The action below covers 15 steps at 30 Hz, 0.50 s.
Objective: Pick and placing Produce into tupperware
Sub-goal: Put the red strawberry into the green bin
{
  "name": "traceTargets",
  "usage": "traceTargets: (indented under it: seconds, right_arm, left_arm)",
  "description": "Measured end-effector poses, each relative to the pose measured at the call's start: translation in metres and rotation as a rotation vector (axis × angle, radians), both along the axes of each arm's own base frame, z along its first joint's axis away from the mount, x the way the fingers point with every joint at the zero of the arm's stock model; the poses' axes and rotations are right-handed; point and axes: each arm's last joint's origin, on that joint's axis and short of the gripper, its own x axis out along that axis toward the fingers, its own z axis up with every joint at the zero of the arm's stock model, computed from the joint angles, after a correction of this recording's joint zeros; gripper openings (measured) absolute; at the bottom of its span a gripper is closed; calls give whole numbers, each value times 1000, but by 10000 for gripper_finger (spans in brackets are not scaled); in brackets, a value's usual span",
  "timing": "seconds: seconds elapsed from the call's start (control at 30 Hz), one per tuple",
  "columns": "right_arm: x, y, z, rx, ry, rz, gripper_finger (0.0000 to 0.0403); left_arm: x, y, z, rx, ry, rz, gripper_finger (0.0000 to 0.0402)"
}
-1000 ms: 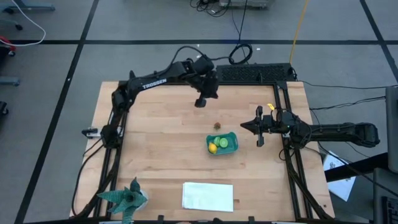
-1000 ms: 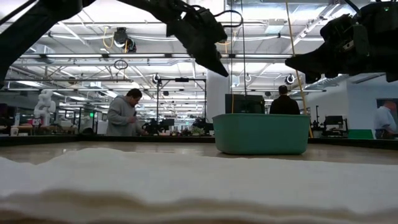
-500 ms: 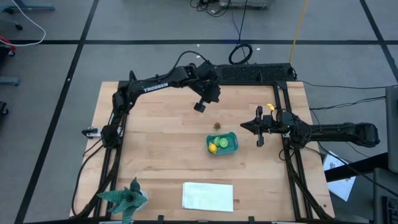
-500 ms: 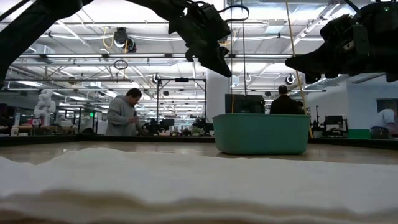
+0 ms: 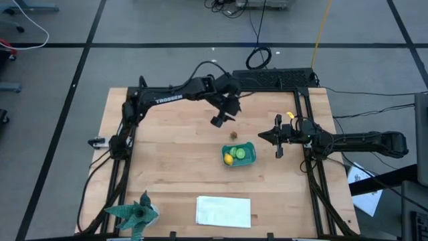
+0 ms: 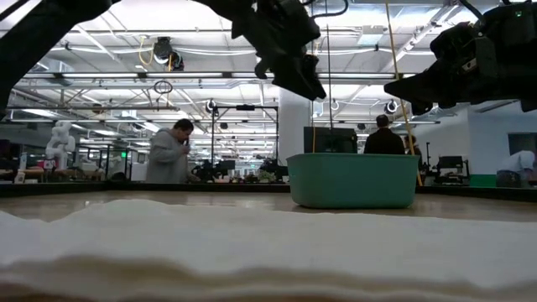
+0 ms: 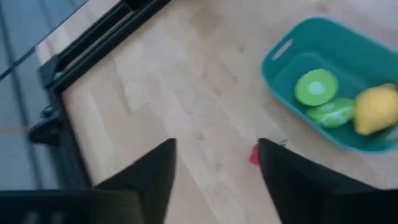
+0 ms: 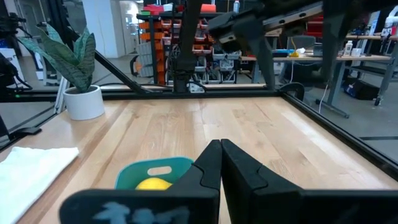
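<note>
The teal tub [image 5: 239, 154] stands right of the table's middle and holds the yellow lemon [image 5: 229, 158] and two green pieces [image 5: 241, 153]. The small dark brownish-red piece [image 5: 234, 134] lies on the wood just beyond the tub's far side. My left gripper [image 5: 219, 120] hangs open above the table, a little left of and beyond that piece. In the left wrist view the piece [image 7: 254, 154] shows red, right beside one finger [image 7: 283, 177], with the tub [image 7: 277, 68] farther off. My right gripper [image 5: 278, 138] is shut and empty, held above the table to the right of the tub.
A flat white sheet [image 5: 223, 211] lies near the front edge and fills the low view's foreground [image 6: 252, 243]. A green spiky plant stands at the near left corner. A black frame [image 5: 274, 79] runs along the far right. People stand beyond the table [image 6: 168, 153].
My left gripper has moved toward the table's near edge, closer to the small dark piece and the tub, and has turned somewhat. The produce and the tub have stayed in place.
</note>
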Motion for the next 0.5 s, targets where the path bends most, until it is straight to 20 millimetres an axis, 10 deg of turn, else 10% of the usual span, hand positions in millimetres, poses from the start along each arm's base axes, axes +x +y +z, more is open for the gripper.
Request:
traceTargets:
  seconds: [0.5]
  right_arm:
    - [1, 0, -2, 4, 18, 0, 0]
  left_arm:
    - [27, -47, -63, 244, 229, -159, 315]
